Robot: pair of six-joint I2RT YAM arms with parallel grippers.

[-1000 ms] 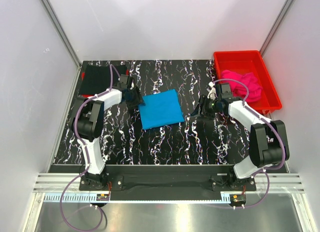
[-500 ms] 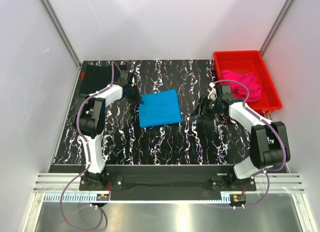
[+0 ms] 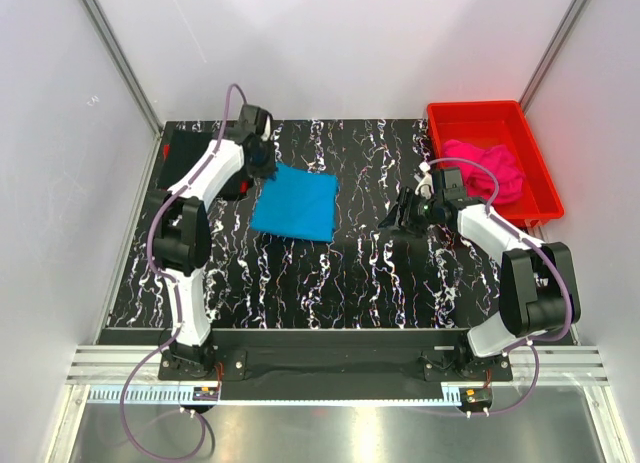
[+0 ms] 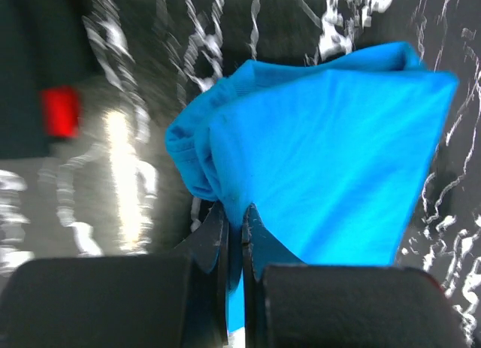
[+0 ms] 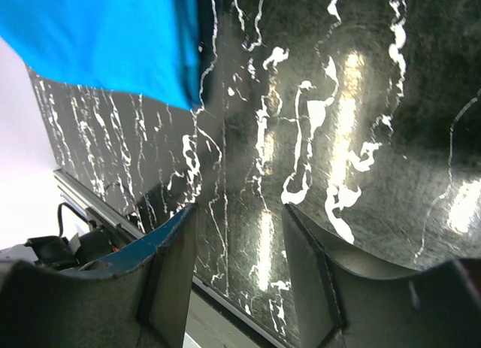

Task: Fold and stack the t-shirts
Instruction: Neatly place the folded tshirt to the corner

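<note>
Black marble-veined tabletop [image 3: 340, 283] under turquoise t-shirt [image 3: 295, 205], white walls [image 3: 330, 53] around

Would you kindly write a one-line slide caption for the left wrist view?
Left gripper shut on a bunched edge of the folded blue shirt, with the marbled black table behind.
</note>
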